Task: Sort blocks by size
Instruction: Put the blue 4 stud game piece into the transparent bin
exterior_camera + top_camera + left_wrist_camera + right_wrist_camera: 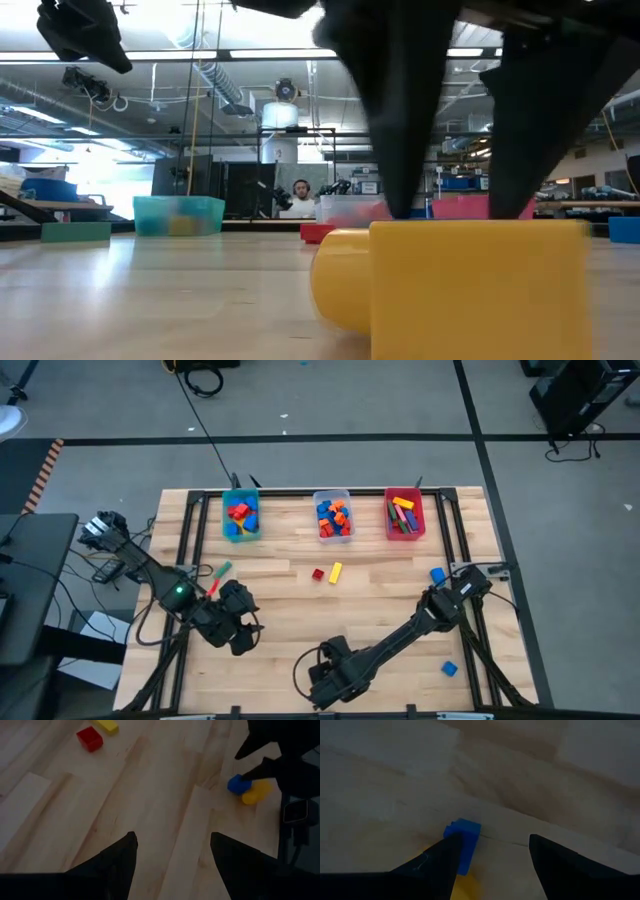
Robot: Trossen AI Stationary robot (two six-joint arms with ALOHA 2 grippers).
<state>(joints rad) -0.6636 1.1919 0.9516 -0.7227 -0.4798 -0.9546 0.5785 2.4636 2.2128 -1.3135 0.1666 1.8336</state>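
A blue block (465, 836) and a yellow block (450, 285) lie side by side on the wooden table (300, 610) at its near edge. My right gripper (494, 837) points down over them, open; one finger (437, 862) overlaps the blue block, and the gap between the fingers shows bare wood. Both fingers drop behind the yellow block in the low view. My left gripper (173, 836) hangs open above bare table at the near left (243, 635). A red block (318, 573) and a yellow block (335, 571) lie mid-table. My right gripper has one finger in front of the blue block's near corner (455, 832). I cannot tell whether it touches the block. The fingertips are hidden behind the yellow block in the low view.
Teal (241, 515), clear (333, 515) and red (404, 515) bins holding blocks stand along the far edge. Loose blue blocks lie at the right (437, 574) and near right (449, 669). A red and green bar (216, 576) lies by the left arm. A person (300, 190) sits beyond the table.
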